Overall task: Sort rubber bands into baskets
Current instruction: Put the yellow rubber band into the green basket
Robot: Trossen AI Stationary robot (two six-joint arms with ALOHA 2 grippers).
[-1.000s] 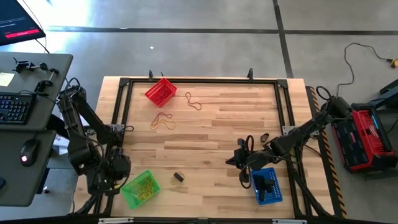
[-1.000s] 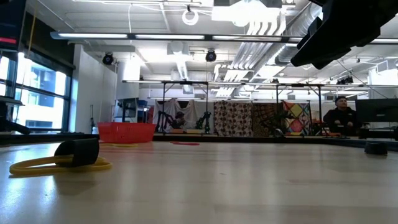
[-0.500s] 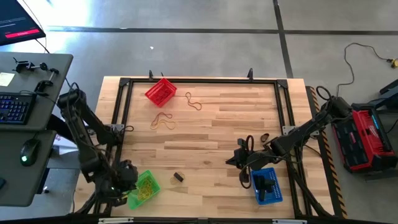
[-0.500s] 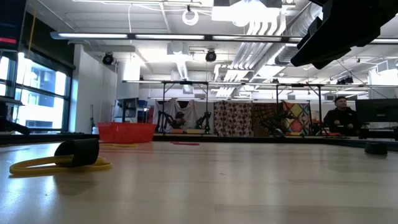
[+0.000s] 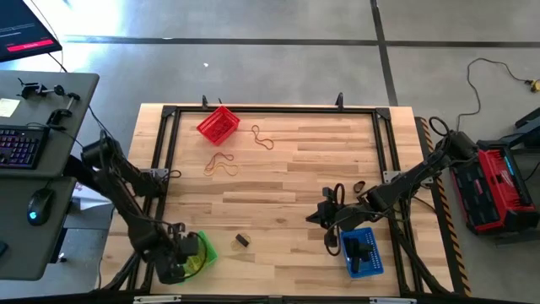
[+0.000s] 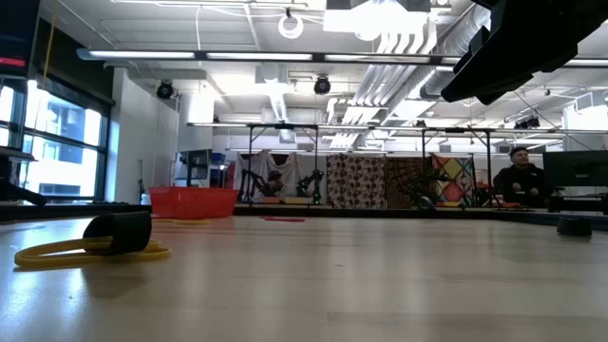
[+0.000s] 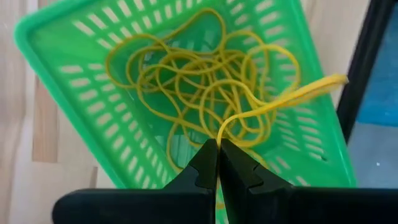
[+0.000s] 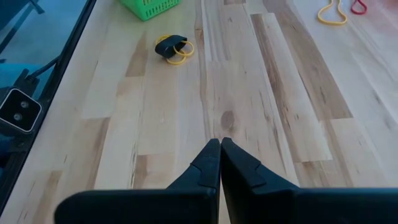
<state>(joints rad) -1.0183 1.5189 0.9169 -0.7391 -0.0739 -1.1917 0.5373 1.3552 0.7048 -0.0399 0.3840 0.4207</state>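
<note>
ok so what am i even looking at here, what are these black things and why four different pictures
It is a two-armed robot at a wooden table, sorting rubber bands by colour into small baskets. The four pictures are one moment from four cameras: one overhead, one at table height, and one on each wrist.

The left hand is shut on a yellow rubber band, held over the green basket, which already holds a tangle of yellow bands. The right hand is shut and empty, waiting over bare wood beside the blue basket.

On the table there are also a red basket, a few loose bands near it, and a thick black band lying with a yellow one.
</note>
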